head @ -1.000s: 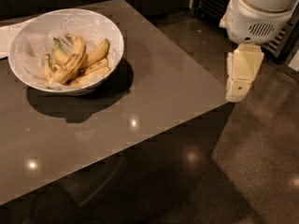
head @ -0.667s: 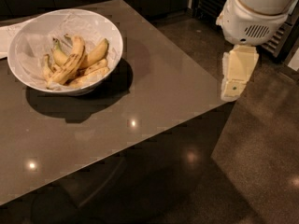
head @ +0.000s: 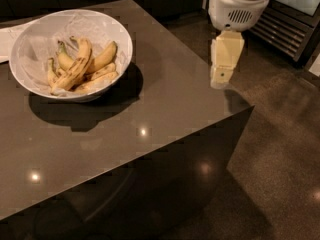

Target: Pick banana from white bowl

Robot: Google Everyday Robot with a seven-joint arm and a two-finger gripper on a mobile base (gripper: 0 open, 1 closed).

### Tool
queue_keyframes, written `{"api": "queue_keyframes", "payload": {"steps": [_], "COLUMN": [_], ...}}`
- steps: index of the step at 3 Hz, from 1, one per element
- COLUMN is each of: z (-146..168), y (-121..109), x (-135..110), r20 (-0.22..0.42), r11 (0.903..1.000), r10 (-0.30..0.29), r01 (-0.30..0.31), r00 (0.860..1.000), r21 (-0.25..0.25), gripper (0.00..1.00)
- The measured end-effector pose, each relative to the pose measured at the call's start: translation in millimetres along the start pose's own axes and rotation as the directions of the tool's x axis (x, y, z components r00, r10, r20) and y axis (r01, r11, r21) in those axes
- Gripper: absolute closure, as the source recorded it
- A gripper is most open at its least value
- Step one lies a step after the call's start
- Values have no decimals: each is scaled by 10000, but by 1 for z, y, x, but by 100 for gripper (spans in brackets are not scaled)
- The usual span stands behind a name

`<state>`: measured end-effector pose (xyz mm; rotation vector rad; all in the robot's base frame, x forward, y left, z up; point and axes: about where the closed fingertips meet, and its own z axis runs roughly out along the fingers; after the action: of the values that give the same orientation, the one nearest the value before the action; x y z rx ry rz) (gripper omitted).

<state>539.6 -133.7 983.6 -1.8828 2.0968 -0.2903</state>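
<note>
Since the earlier frame the hand has shifted left from over the floor to hang above the right edge of the table, near its front corner, while the white bowl and its fruit lie as before. The banana, long, slim and streaked with dark brown, lies inside the bowl, running from upper right down to lower left across the top of the pile. A plumper, cleaner yellow banana lies just to its right, a short green-stemmed one is just to its left, and more yellow pieces sit beneath. Crinkled whitish lining covers the bowl's inner wall. The bowl stands on the far left part of the dark glossy table, well apart from the hand. Pale cream in colour, the hand points downward below a rounded white housing with vent slots; whether it is spread or pressed together cannot be told, and it holds nothing. Dark speckled floor lies to the right.
</note>
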Motion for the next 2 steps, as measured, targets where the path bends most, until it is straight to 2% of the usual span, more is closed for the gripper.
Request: {"api": "queue_keyframes", "payload": {"steps": [1, 2], "z": [-1, -2], "y": [-3, -7], "x": [-5, -7], "r20": [64, 543], "r11": [10000, 10000], "r10": [-60, 80], "r01": [60, -80], "r00": [10000, 9985], "r21": [43, -13], "gripper": [0, 0]}}
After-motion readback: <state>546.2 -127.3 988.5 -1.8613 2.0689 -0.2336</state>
